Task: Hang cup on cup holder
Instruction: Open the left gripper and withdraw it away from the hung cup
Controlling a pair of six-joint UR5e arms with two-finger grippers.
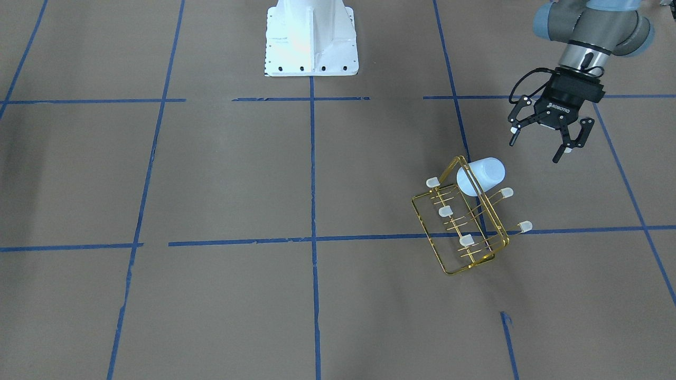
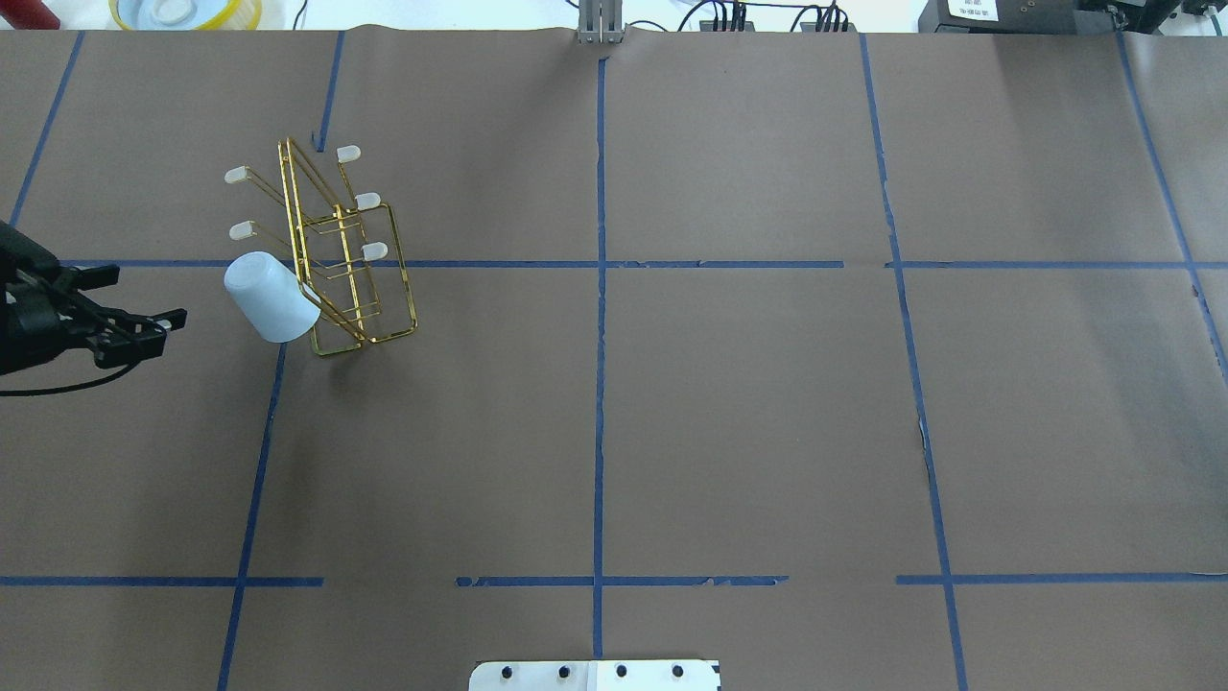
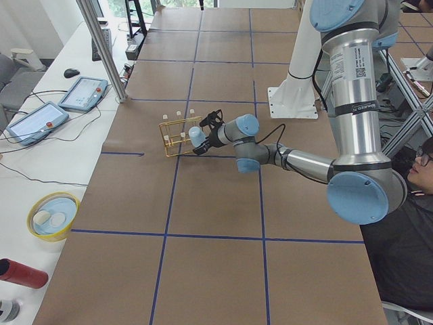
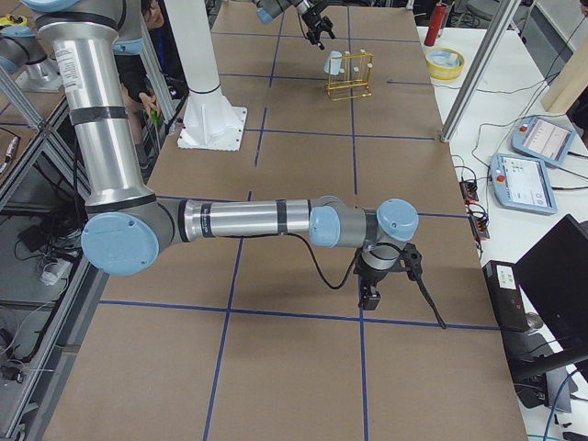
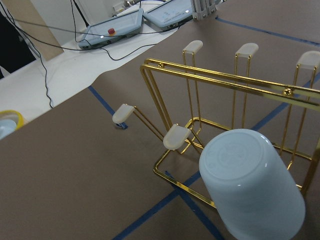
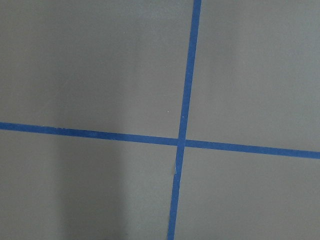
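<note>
Closest to your left wrist camera, the cup (image 5: 252,192) is filling the lower right of the view, its closed base pointing back at the lens. It is sitting tilted at the near end of the cup holder (image 5: 220,77), mouth against the gold frame. It looks to be hanging over a prong, though the cup is hiding that prong.

I am judging it light, stiff and smooth, so it is likely slippery. If you are regrasping, pinch across the side wall close to the base, squeezing gently.

Your left tool (image 1: 538,145) is hovering just off that base, lifted clear of the counter (image 1: 211,174). Its fingers are spread apart and holding nothing, and a plain gap is showing between them and the cup (image 2: 271,297) from overhead. The cup is lying roughly on the line the tool is facing along.

Behind the cup, the free capped prongs (image 5: 176,137) are sticking out on both sides of the frame, and the holder's base is resting on the counter.

Farthest off, your right tool (image 4: 372,285) is hanging over bare counter well apart from the rack. Its fingers are wide apart.
</note>
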